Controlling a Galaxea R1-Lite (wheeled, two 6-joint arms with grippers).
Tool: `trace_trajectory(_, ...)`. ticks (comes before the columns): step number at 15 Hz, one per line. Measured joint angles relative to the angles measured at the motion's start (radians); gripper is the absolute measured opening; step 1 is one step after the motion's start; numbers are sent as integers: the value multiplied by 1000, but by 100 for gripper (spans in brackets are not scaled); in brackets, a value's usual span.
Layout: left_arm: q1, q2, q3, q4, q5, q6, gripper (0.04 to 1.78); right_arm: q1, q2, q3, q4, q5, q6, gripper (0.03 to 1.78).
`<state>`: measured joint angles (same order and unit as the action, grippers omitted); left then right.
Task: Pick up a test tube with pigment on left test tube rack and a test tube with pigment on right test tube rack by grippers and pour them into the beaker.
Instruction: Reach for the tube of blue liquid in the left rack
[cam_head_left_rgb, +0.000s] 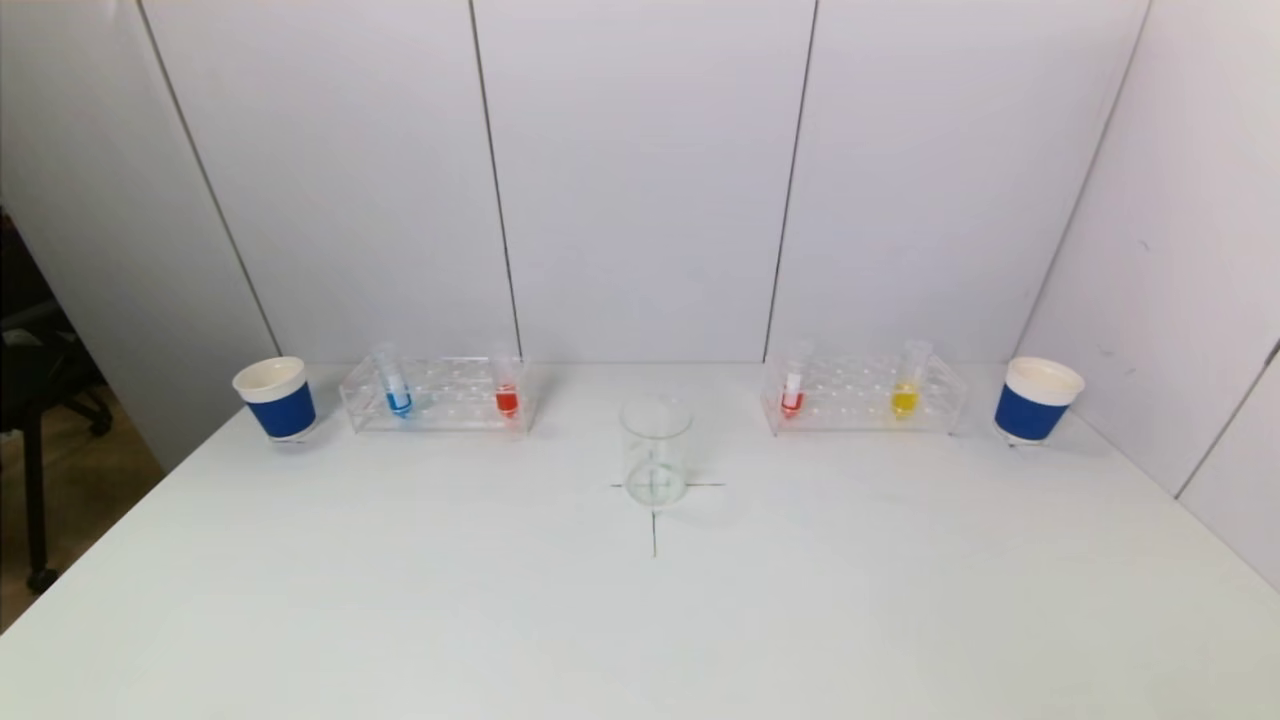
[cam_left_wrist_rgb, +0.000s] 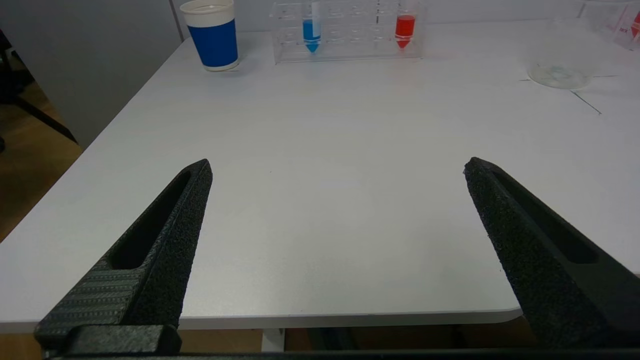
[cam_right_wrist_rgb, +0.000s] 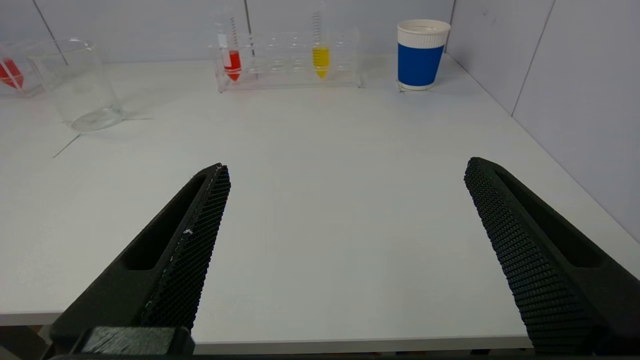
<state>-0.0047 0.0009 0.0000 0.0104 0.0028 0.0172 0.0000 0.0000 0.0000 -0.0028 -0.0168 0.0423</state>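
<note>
A clear glass beaker (cam_head_left_rgb: 655, 450) stands empty at the table's middle on a drawn cross. The left clear rack (cam_head_left_rgb: 440, 395) holds a blue tube (cam_head_left_rgb: 397, 392) and a red tube (cam_head_left_rgb: 507, 392). The right clear rack (cam_head_left_rgb: 865, 395) holds a red tube (cam_head_left_rgb: 792, 393) and a yellow tube (cam_head_left_rgb: 905, 390). Neither arm shows in the head view. My left gripper (cam_left_wrist_rgb: 337, 167) is open and empty over the table's near edge, far from the left rack (cam_left_wrist_rgb: 347, 32). My right gripper (cam_right_wrist_rgb: 345, 167) is open and empty over the near edge, far from the right rack (cam_right_wrist_rgb: 287, 60).
A blue-and-white paper cup (cam_head_left_rgb: 275, 398) stands left of the left rack, another (cam_head_left_rgb: 1036, 400) right of the right rack. White wall panels close the back and right side. The table's left edge drops to the floor.
</note>
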Motion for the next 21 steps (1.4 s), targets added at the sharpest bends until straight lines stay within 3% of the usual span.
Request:
trace_trajectory(11, 0, 0, -13, 5, -4, 16, 176, 0, 0, 0, 0, 0, 0, 171)
trace_trajectory(16, 0, 59, -191, 57, -20, 18, 176, 0, 0, 0, 0, 0, 0, 171)
trace_trajectory(21, -2, 327, -341, -23, -20, 27, 176, 0, 0, 0, 0, 0, 0, 171)
